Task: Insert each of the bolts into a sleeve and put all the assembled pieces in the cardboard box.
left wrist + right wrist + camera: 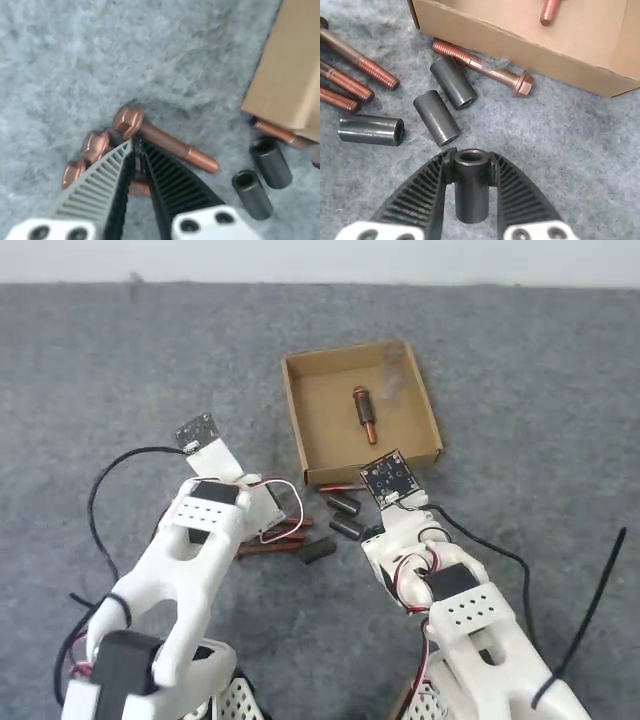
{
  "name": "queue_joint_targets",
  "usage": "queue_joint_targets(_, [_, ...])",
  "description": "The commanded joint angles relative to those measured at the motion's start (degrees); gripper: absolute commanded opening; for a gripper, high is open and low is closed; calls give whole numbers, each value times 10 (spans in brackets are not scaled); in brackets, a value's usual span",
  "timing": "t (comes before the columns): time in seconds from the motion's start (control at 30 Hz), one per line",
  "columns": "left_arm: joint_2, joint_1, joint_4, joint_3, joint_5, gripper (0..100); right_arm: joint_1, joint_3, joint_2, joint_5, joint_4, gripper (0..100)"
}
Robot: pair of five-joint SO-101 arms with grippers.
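The cardboard box [295,410] holds one bolt inside a sleeve [363,412]. Three copper bolts [165,142] lie side by side on the grey carpet in front of the box. My left gripper [134,145] is down on them, its fingers shut. A fourth bolt [485,67] lies against the box wall [520,50]. Three loose black sleeves [436,117] lie between the bolts and the box. My right gripper [471,155] is shut on a black sleeve [471,195], just off the box's near corner.
Black cables trail from both arms across the carpet near the front. Open carpet stretches to the left and right of the box and behind it.
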Motion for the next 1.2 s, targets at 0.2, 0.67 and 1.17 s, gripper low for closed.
queue_joint_targets(0.2, [1,0,-17,-39,-7,12,3,-4,-22,9,-14,28])
queue_joint_targets(0.67, [-9,4,64,-109,10,12,3,-4,-22,9,-13,28])
queue_joint_targets(1.17, [98,18,84,-128,-42,12,3,-4,-22,9,-13,28])
